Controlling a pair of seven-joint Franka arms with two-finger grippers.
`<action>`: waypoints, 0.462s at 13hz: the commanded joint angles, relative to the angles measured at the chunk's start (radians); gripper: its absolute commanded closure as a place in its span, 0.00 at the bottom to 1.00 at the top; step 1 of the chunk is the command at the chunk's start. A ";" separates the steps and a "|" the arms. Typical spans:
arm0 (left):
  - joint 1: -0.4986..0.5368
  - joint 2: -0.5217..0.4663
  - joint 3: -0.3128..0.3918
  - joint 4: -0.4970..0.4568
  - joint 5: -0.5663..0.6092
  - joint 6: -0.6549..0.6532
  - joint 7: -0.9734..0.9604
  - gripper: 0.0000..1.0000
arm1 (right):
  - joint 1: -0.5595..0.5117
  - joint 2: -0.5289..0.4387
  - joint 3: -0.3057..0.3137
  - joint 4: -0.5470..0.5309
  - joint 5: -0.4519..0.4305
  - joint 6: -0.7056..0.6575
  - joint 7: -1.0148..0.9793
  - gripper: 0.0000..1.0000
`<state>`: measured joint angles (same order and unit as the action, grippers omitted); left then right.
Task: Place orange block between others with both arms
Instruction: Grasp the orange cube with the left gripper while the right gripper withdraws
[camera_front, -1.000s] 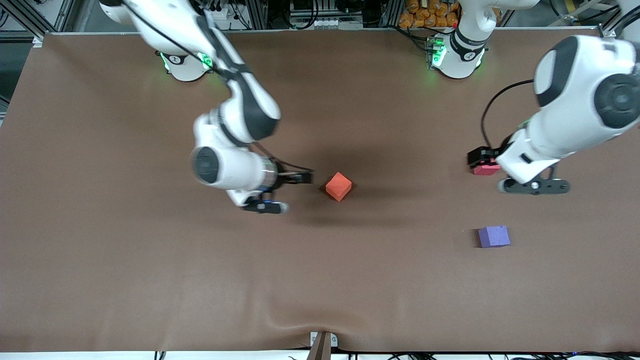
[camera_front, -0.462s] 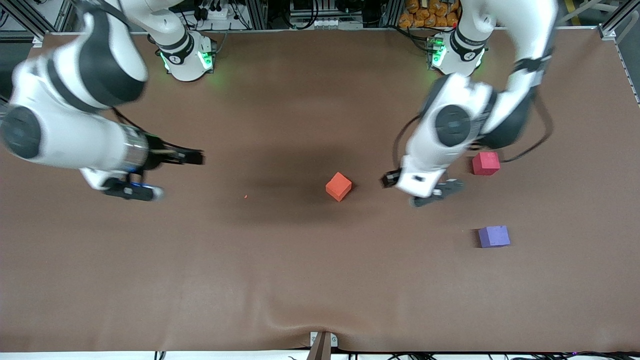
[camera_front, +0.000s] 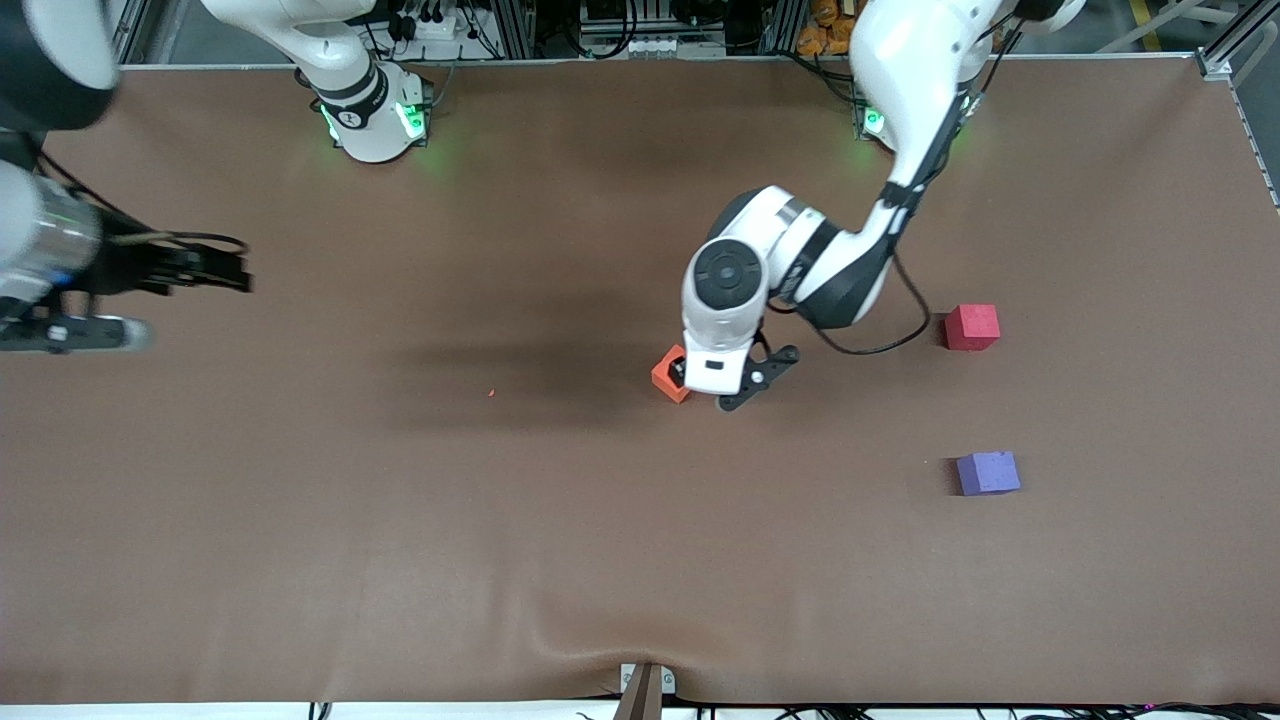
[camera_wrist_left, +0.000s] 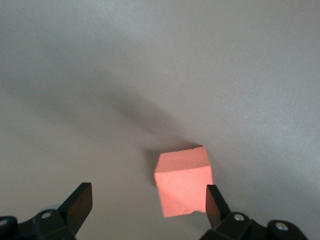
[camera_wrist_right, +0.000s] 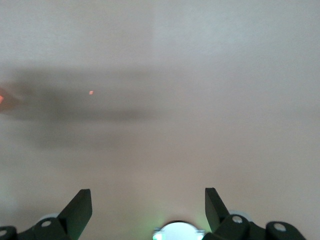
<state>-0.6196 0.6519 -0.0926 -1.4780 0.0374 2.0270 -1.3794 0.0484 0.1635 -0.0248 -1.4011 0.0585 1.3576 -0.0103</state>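
Observation:
The orange block (camera_front: 667, 374) lies mid-table, partly covered by the left arm's wrist. My left gripper (camera_front: 700, 385) hangs over it, open. In the left wrist view the orange block (camera_wrist_left: 182, 182) sits between the spread fingers, close to one fingertip (camera_wrist_left: 214, 200), and is not gripped; the left gripper (camera_wrist_left: 148, 202) is above it. The pinkish-red cube (camera_front: 972, 327) and the purple-blue cube (camera_front: 988, 473) rest toward the left arm's end, the purple-blue one nearer the front camera. My right gripper (camera_front: 95, 320) waits high over the right arm's end, open (camera_wrist_right: 148, 205) above bare mat.
The brown mat (camera_front: 560, 560) covers the whole table and is slightly rippled at its near edge. A tiny orange speck (camera_front: 491, 393) lies on it between the orange block and the right arm's end; the right wrist view also shows this speck (camera_wrist_right: 91, 92).
The left arm has swung from the pinkish-red cube across to the orange block. The right arm has drawn back from the orange block to its own end of the table. No cube has moved.

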 joint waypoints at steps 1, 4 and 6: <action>-0.025 0.072 0.013 0.061 0.035 0.056 -0.094 0.00 | -0.083 -0.032 0.029 -0.003 -0.037 -0.009 -0.124 0.00; -0.043 0.095 0.013 0.059 0.045 0.104 -0.138 0.00 | -0.113 -0.042 0.006 -0.006 -0.061 -0.003 -0.224 0.00; -0.058 0.112 0.013 0.056 0.050 0.104 -0.156 0.00 | -0.110 -0.044 -0.006 -0.006 -0.063 0.005 -0.243 0.00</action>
<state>-0.6538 0.7429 -0.0904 -1.4441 0.0565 2.1291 -1.4926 -0.0557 0.1372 -0.0363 -1.4003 0.0184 1.3591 -0.2279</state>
